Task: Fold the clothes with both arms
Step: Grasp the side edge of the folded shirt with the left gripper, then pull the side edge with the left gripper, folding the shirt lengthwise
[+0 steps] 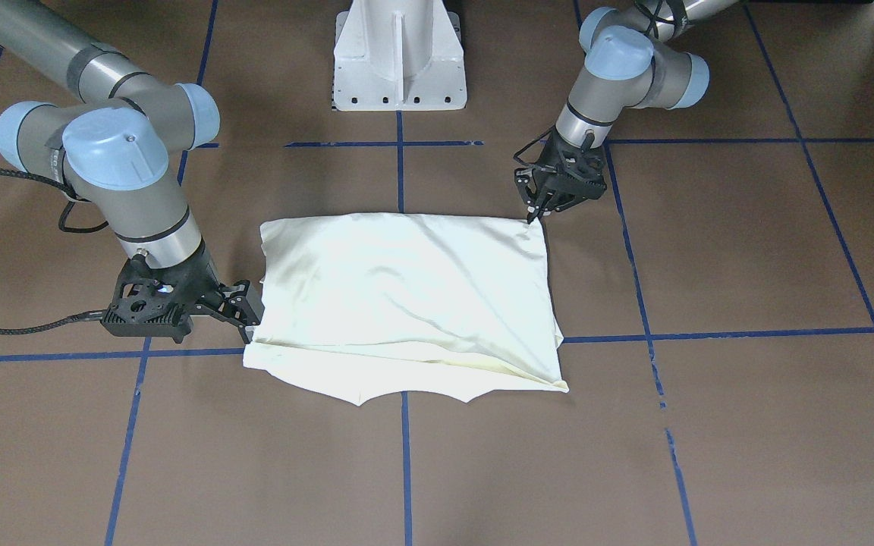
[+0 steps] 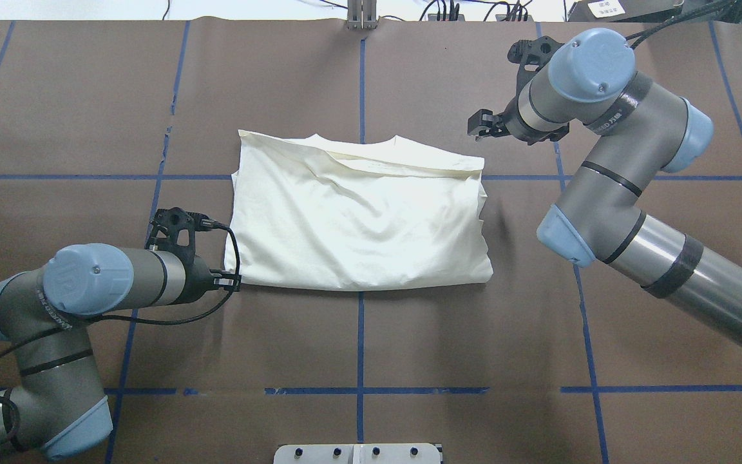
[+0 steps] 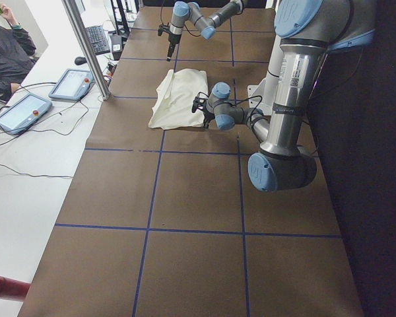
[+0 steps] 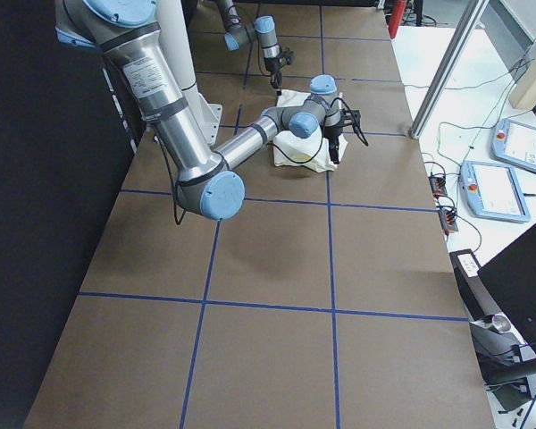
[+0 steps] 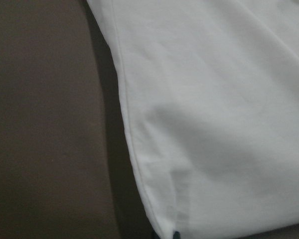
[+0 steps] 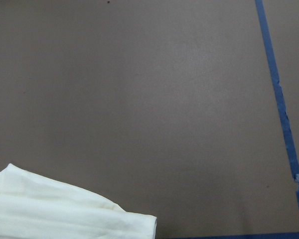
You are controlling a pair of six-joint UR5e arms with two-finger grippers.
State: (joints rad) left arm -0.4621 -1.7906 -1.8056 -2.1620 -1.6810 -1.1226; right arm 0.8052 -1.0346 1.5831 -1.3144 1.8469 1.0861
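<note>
The cream-white T-shirt [image 1: 407, 296] [image 2: 358, 219] lies folded into a rough rectangle, plain side up, in the middle of the brown table. No print shows. My left gripper [image 1: 536, 214] [image 2: 234, 281] is at the shirt's corner nearest the robot on its left, fingers drawn to a point and shut on the hem. The left wrist view shows that hem [image 5: 134, 164] creased toward a fingertip at the bottom edge. My right gripper [image 1: 253, 315] [image 2: 476, 125] hovers beside the opposite far corner, its fingers apart. The right wrist view shows only that corner [image 6: 55, 209] and bare table.
The white pedestal base [image 1: 399, 61] stands at the robot's side of the table. Blue tape lines [image 2: 359, 335] divide the brown surface. A seated person [image 3: 6, 53] and control tablets [image 3: 69, 82] are on the white bench beyond the table's far edge.
</note>
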